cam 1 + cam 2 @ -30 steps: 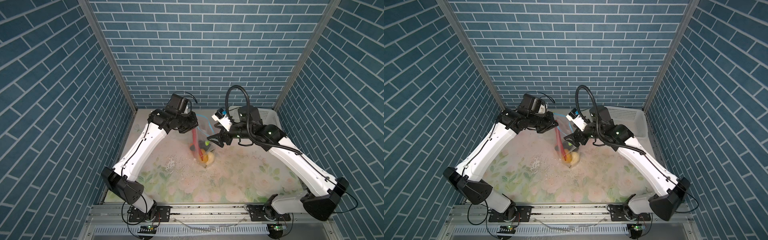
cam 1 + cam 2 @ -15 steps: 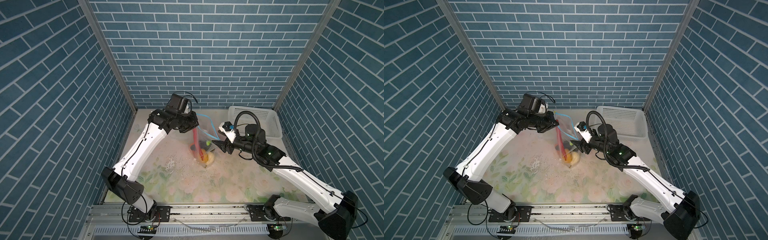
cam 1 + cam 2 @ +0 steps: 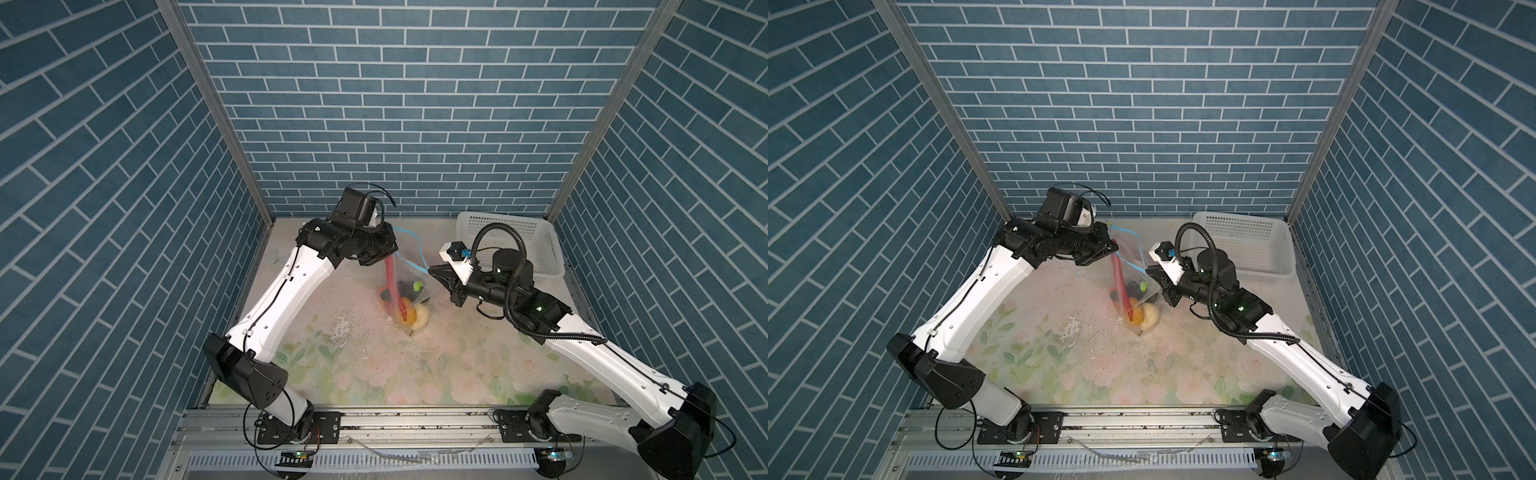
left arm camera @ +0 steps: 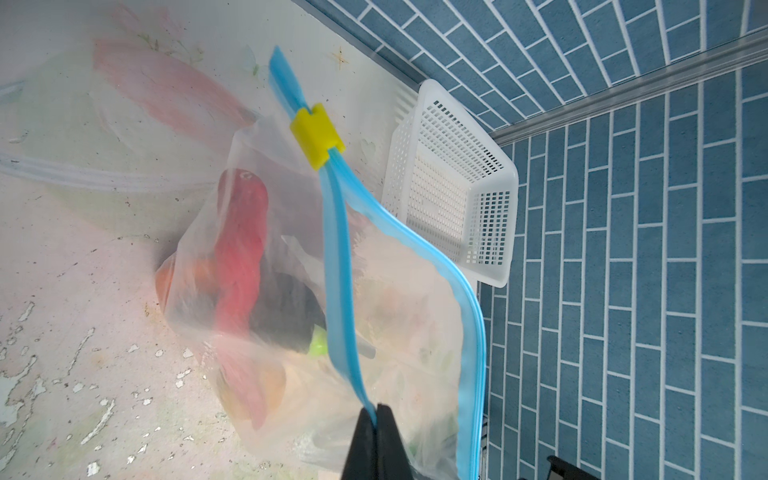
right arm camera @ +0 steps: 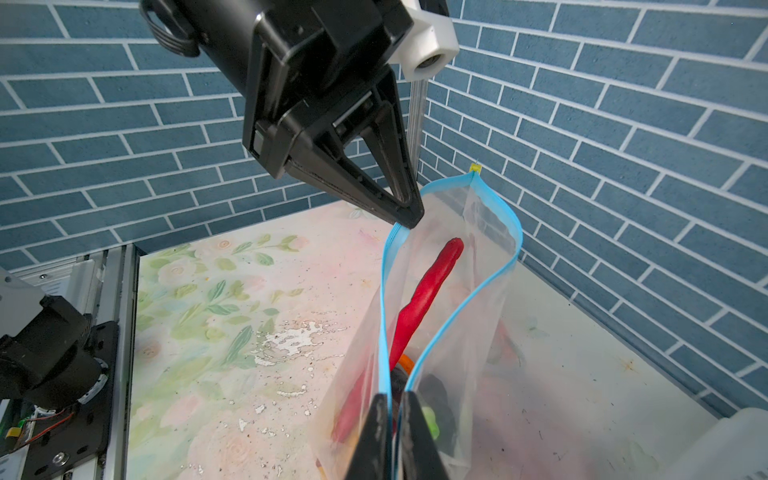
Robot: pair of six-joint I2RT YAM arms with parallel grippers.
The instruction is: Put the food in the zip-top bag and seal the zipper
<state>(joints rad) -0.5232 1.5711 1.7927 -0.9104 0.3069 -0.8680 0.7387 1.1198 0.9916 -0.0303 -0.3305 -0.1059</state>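
Left wrist view: we see the left gripper clenched on one lip of the zipper. The other lip bows away, so the mouth of the bag gapes. The yellow slider sits at the zipper's far end. The food lies inside the bag.

Right wrist view: we see the right gripper clamped on both zipper lips where they meet. The red strip leans inside the bag, above a black lump and a green piece.

Top views: in both we see the bag hung between the two grippers over the far middle of the table, food at its low end. The basket stands apart, at the far right corner
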